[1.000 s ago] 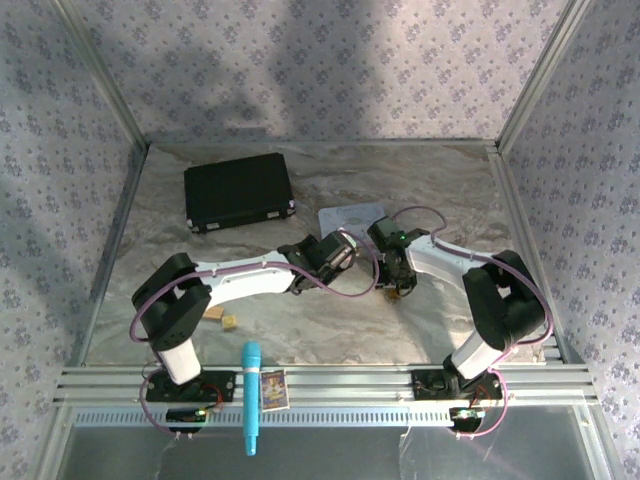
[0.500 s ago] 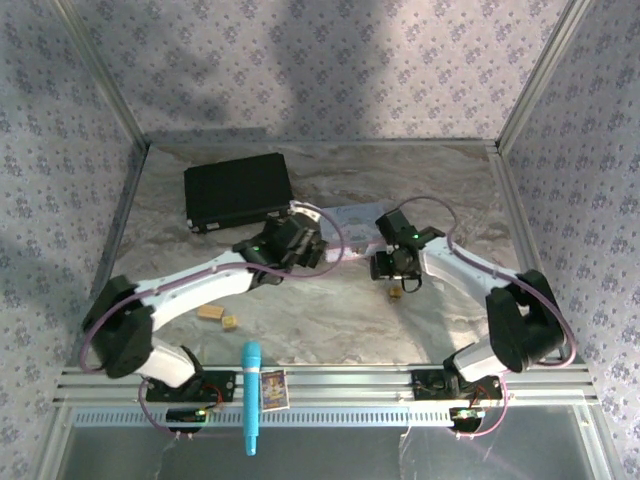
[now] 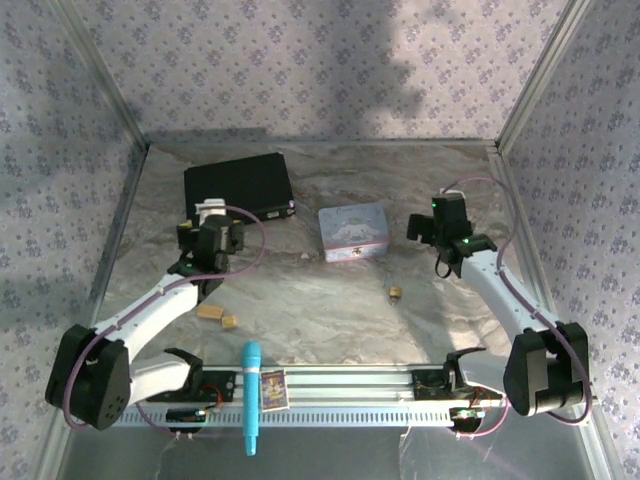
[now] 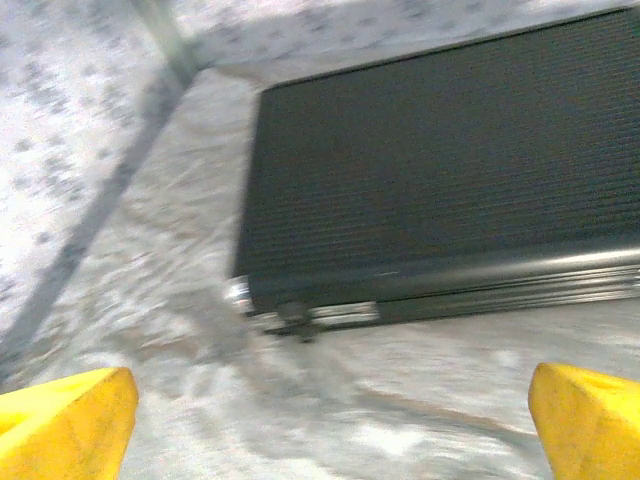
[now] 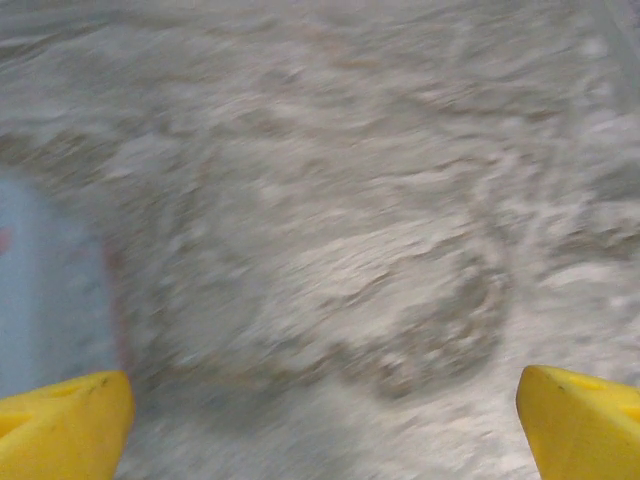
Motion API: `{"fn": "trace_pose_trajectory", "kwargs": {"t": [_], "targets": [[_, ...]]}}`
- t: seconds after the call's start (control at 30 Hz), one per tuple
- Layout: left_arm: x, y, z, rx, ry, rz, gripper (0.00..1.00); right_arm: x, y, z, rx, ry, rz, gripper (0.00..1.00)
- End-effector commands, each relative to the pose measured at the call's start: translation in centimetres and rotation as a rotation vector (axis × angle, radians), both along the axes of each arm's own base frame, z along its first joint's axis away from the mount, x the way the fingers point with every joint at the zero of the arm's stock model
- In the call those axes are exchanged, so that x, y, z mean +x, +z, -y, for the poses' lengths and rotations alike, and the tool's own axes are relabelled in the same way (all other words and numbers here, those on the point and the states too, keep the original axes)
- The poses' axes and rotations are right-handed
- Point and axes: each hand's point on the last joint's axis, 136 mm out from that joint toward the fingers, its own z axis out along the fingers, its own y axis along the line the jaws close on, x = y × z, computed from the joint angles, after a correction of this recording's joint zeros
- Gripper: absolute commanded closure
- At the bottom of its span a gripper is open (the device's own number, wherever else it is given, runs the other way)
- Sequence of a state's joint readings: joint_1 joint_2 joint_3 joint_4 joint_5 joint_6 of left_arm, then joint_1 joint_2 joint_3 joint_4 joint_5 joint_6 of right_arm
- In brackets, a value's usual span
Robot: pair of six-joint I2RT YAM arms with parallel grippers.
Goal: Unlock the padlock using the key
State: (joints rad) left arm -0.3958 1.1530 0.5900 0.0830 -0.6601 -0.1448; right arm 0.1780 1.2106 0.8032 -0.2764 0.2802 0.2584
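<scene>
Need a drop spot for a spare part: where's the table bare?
Bare: the stretch between the wooden cubes and the padlock, in front of the pastel tin; the far strip behind the tin to the back wall. Crowded: far left, where the left gripper hangs by the black case.

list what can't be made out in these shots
Tiny brass-gold padlock, top view: too small to tell shackle state or whether a key is in it.
Pale blue tin, right wrist view: motion-blurred, cut off by the left edge.
Black textured case, left wrist view: cut off at right; latch blurred.
</scene>
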Motion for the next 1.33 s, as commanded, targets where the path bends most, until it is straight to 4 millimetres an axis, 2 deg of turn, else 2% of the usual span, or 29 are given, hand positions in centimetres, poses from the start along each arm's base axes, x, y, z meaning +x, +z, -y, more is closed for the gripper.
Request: {"fn": "trace_pose_trajectory", "kwargs": {"t": [0.0,0.07,0.17,0.3,0.5,0.77,1.3], "targets": [[1.1,1.8,-2.8,0.046,0.06,0.12,0.0,1.3,0.3,2.6,-0.145,-0.024,0.13,0.01],[1.5,1.1,-3.8,0.038,0.062,0.148,0.0,2.0,0.2,3.7,-0.216,-0.036,0.212,0.01],[2.6,-0.6,-5.4,-0.053,0.089,0.149,0.0,2.7,-1.4,5.2,-0.217,-0.046,0.248,0.01],[4.2,-2.9,-5.7,-0.006,0.048,0.1,0.0,3.5,-3.1,5.0,-0.173,-0.003,0.293,0.01],[4.8,-6.7,-6.6,-0.147,-0.013,0.124,0.0,3.8,-6.7,4.6,-0.124,0.059,0.316,0.01],[5.0,-7.2,-5.5,-0.155,-0.085,0.109,0.0,3.8,-7.1,4.0,-0.102,0.106,0.3,0.01],[5.1,-7.1,-5.5,-0.158,-0.087,0.11,0.0,4.0,-7.0,3.7,-0.091,0.128,0.301,0.01]]}}
